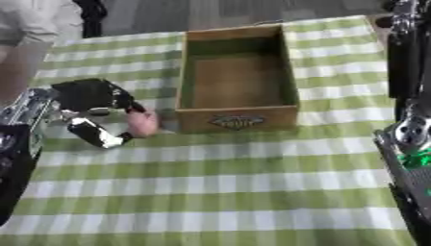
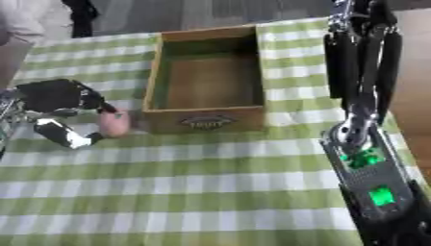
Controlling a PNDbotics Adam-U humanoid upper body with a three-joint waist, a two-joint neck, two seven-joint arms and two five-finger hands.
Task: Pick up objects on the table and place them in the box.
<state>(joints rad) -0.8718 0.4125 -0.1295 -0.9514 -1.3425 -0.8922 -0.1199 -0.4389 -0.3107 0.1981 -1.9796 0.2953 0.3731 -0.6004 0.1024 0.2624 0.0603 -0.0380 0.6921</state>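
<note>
Wooden box (image 1: 236, 79): open-topped, rectangular, upright, upper centre of frame; dark emblem on near wall; interior appears empty. Pink rounded object (image 1: 142, 124): left of centre, just beside box's near-left corner.
</note>
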